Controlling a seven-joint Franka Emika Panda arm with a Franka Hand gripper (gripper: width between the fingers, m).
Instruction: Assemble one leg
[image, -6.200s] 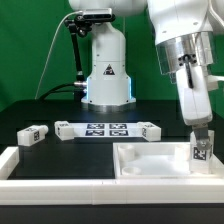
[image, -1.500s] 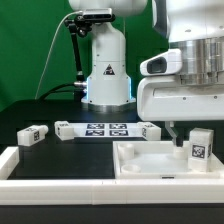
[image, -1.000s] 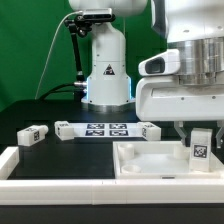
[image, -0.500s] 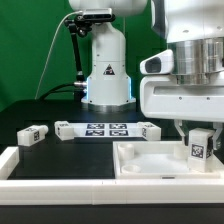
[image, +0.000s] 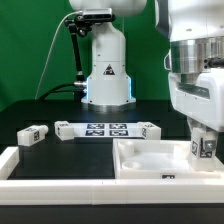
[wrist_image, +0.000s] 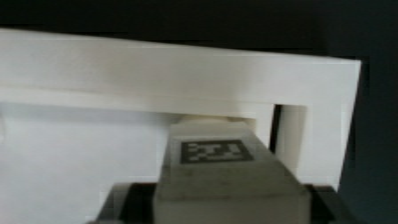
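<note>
A small white leg (image: 203, 146) with a black-and-white marker stands upright at the right corner of the large white rimmed panel (image: 150, 160). My gripper (image: 203, 133) is shut on the leg from above. In the wrist view the leg (wrist_image: 222, 160) fills the space between my dark fingers (wrist_image: 125, 205), its marker facing the camera, with the panel's rim (wrist_image: 302, 110) behind it.
The marker board (image: 105, 128) lies at the table's middle. Loose white legs lie at the exterior view's left (image: 32, 134) and by the board's ends (image: 65, 128), (image: 150, 128). A long white bar (image: 60, 165) lies along the front.
The wrist has turned about the leg between 1.5 s ago and now; the leg stays at the panel's right corner.
</note>
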